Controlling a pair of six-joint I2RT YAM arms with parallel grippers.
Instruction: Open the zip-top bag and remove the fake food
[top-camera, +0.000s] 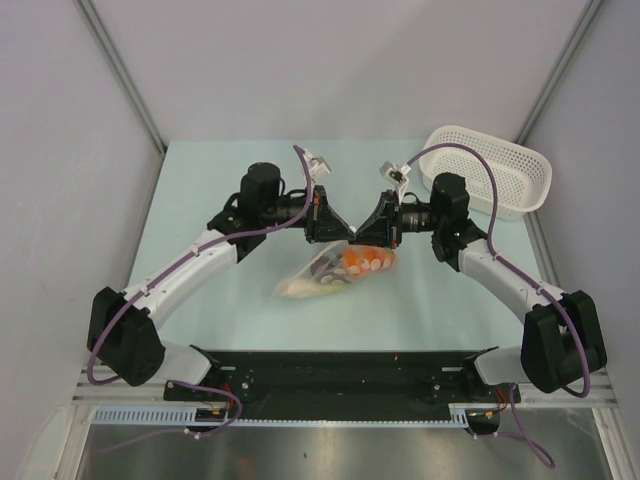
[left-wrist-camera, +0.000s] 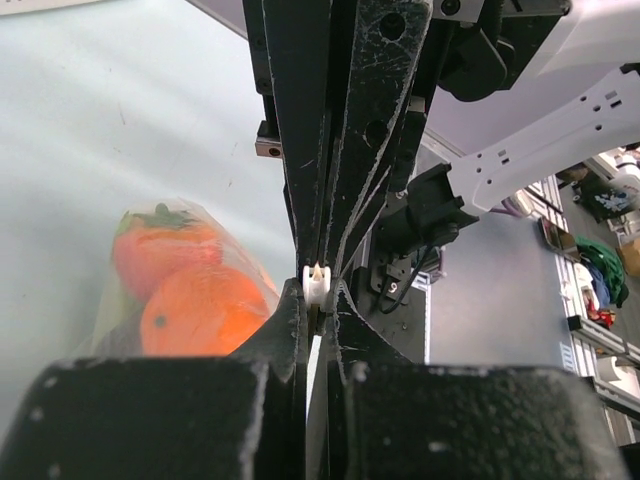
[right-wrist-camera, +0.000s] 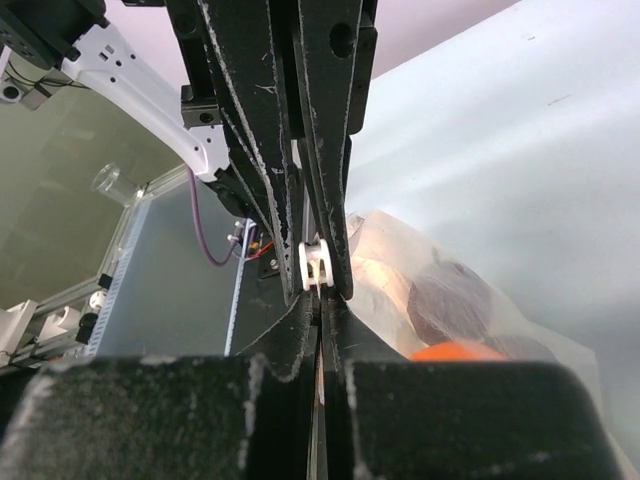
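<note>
1. The small clear crinkly plastic zip-top bag (top-camera: 335, 272) lies near the middle of the pale green surface (top-camera: 200, 190). Its mouth end is raised and its body trails toward the near-left corner.
2. The left pincer (top-camera: 346, 231) and the right pincer (top-camera: 362, 233) meet tip to tip at the bag's raised edge. Both are closed narrow. In the wrist views, the black fingers of both pincers close on the small white zip slider (left-wrist-camera: 316, 285) from opposite ends.
3. The fake food is all inside the bag. A round toy orange (left-wrist-camera: 205, 312) presses against a red toy tomato (left-wrist-camera: 160, 250), with dark purple-brown lumps (right-wrist-camera: 450, 298) beside them. A pale beige piece (top-camera: 297, 288) sits at the low end.
4. The step in hand looks like the opening of the bag. The zip appears sealed, and no piece is out yet.
5. The next move probably calls for the two pincers to draw apart, one pulling the slider along the zip while the other holds the bag's end. The pictures do not show whether either pincer also has the bag's end.
6. A white perforated plastic basket (top-camera: 490, 172) stands at the far-right corner, well apart from the bag.
</note>
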